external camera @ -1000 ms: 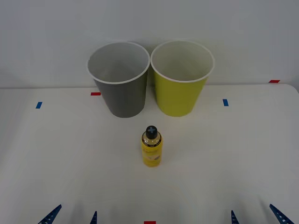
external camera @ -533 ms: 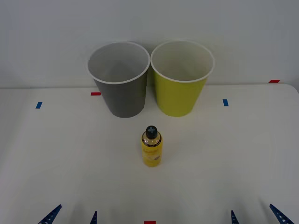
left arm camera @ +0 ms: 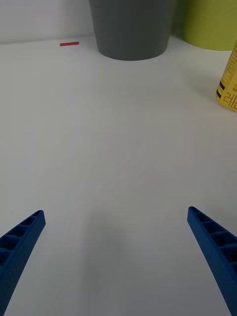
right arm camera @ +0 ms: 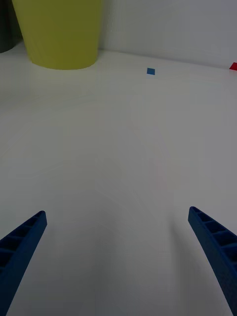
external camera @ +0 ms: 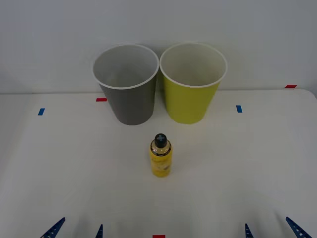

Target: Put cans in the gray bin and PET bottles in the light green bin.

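Nothing is sorted yet: the bottle (external camera: 160,156) stands upright on the table (external camera: 247,163), just before the gap between the gray bin (external camera: 127,84) and the green bin (external camera: 192,82). Both bins look empty. The left gripper (external camera: 77,230) and right gripper (external camera: 272,229) wait well short of the bottle, fingers spread. The left wrist view catches the bottle's label edge; the right wrist view catches a blue marker (right arm camera: 150,71) beside the green bin.

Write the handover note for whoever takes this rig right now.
Left gripper: open, empty, low at the table's near edge.
Right gripper: open, empty, likewise parked.
PET bottle: upright on the table, mid-front, untouched.
Gray bin and light green bin: side by side at the back, gray on the left.
Done: nothing.
Left: bottle into the light green bin.
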### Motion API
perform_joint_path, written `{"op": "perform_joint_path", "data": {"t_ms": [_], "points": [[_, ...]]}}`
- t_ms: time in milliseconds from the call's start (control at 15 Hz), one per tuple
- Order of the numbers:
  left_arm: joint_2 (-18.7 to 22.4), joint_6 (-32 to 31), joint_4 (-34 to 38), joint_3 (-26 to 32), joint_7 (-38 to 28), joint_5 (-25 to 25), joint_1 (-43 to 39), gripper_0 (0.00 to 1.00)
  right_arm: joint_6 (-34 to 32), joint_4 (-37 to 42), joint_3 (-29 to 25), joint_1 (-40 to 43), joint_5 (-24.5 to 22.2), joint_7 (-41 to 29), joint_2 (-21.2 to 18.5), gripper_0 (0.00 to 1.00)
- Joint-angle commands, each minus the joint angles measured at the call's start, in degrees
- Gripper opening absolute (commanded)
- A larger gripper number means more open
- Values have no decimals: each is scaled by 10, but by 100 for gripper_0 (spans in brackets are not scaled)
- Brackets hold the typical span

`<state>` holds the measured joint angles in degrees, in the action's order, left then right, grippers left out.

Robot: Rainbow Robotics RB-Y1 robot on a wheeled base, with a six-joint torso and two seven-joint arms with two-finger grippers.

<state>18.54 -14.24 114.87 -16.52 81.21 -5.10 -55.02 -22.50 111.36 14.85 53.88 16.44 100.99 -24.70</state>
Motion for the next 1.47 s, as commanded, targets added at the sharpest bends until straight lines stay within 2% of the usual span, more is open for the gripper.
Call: {"op": "perform_joint_path", "data": {"t_ms": [67, 1467], "points": [[0, 0, 0, 0, 0, 0, 0, 100, 0, 0, 0, 0, 0, 0, 0, 100], [0, 0, 0, 0, 0, 0, 0, 100, 0, 0, 0, 0, 0, 0, 0, 100]]}}
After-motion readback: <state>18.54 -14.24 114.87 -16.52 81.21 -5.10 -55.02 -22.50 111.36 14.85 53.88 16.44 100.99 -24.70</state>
